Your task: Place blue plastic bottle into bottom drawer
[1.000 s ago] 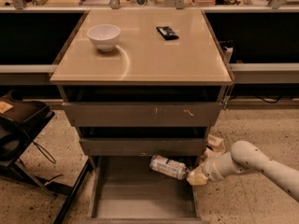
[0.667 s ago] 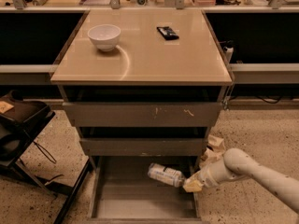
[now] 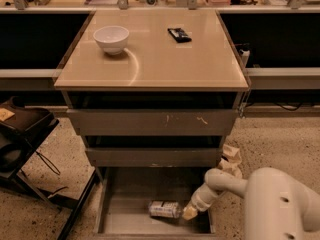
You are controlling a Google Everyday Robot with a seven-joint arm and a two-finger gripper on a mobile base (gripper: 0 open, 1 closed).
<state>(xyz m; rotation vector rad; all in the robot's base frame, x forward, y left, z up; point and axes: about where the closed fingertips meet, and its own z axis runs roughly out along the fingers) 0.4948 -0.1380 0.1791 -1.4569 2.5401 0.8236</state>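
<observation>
While a white bowl [image 3: 111,38] and a small black packet [image 3: 179,34] sit well apart on the tan surface [image 3: 165,66], the two upper drawers [image 3: 150,122] overhang the rear of the open bottom drawer [image 3: 122,220]. The blue plastic bottle [image 3: 163,209] lies on its side on that drawer's grey floor. The gripper [image 3: 190,213] reaches in from the right, its tip against the bottle's right end. Whether the jaws are apart or clamped, I cannot tell.

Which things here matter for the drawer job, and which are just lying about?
Job: blue plastic bottle, down in the bottom drawer; hand, low in that drawer, its tip against the bottle.
Lying about: white bowl and black packet on the cabinet top.
</observation>
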